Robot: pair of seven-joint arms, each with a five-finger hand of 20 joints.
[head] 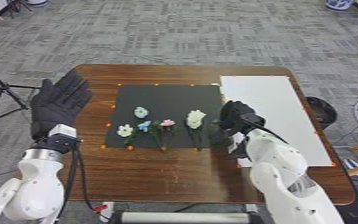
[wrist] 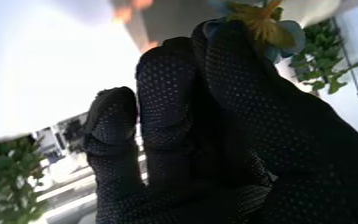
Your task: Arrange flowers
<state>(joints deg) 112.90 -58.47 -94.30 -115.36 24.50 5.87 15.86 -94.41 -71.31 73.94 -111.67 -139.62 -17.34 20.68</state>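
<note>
My left hand is held over the table's left edge, its fingers straight. By the right edge of the black mat, my right hand has its fingers curled. In the right wrist view, a blue flower with a yellow-green stem is pinched at the fingertips of the right hand. On the mat lie a light blue flower, a smaller blue one, a white one, a pink one and a large white bloom with its stem toward the robot.
A white board lies on the right part of the brown table, partly under the right arm. Beyond the table's right edge stands a dark round bin. A black tripod is on the floor at the left.
</note>
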